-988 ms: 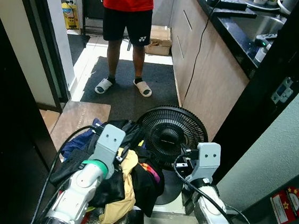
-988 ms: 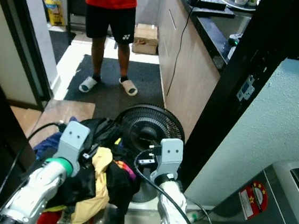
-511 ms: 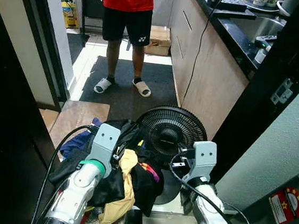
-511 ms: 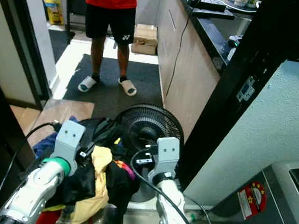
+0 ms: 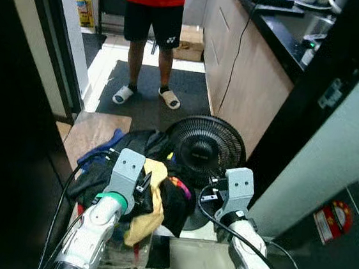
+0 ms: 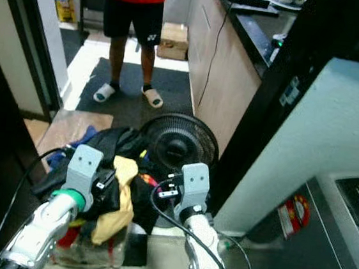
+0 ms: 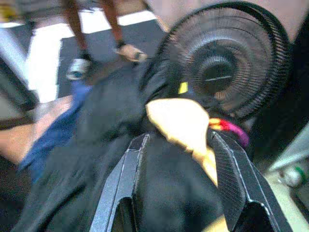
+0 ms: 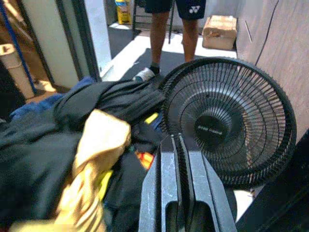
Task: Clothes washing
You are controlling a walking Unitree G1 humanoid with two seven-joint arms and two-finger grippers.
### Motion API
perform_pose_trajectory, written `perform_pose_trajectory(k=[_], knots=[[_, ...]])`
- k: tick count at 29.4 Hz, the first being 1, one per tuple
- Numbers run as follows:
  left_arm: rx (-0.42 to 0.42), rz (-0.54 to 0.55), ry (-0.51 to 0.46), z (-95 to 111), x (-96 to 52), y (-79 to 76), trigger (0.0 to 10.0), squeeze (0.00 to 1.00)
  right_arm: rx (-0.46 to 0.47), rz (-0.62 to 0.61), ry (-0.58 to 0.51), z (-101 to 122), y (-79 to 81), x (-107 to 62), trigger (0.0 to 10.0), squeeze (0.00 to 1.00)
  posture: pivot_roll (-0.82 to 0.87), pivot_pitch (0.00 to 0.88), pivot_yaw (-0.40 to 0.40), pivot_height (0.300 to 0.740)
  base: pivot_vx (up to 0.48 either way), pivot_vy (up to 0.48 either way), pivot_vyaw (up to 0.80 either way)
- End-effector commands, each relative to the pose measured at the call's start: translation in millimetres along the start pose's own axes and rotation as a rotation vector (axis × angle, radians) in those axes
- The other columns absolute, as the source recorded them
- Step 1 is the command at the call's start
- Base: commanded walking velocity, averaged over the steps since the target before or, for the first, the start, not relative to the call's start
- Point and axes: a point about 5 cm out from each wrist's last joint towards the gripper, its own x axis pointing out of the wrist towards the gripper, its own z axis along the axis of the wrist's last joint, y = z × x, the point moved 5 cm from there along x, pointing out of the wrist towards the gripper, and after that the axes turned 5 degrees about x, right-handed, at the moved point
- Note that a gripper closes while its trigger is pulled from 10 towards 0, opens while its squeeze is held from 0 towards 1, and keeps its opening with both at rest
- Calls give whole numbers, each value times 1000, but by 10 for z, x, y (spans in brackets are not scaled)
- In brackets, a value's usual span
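Hovering over clothes pile [image 5: 137,183], left gripper [image 7: 178,145] jaws wide, straddling yellow garment [image 7: 181,122]; garment's long axis runs toward fan [image 5: 205,150]. Right gripper [image 8: 176,159] jaws closed, empty.

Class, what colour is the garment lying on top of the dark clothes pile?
Yellow garment, clearest in the right wrist view.

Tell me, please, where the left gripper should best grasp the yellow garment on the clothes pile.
Probably the raised yellow fold topping the clothes pile, approached from above: it bulges between the left gripper open fingers, clear of the black floor fan.
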Motion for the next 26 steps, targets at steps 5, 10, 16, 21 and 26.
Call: perform_pose_trajectory(k=[5,10,16,21,26], knots=[[-4,0,33,-102,-37,-16,10000,0,-39,20,7,-18,27,-16,10000,0,81,18,2,740,-480,0,788],[-6,2,30,-102,-37,-18,10000,0,-40,33,9,-29,51,-22,10000,0,81,18,2,740,-252,0,473],[-1,5,30,-104,-35,-24,10000,0,-22,54,9,-29,99,-32,10000,0,78,24,2,740,0,0,0],[7,11,8,-78,-32,-16,10000,0,-24,59,10,-30,106,-35,10000,0,75,27,3,740,170,0,0],[8,10,7,-77,-32,-16,10000,0,-25,59,12,-35,106,-40,10000,0,75,27,4,740,480,0,0]])
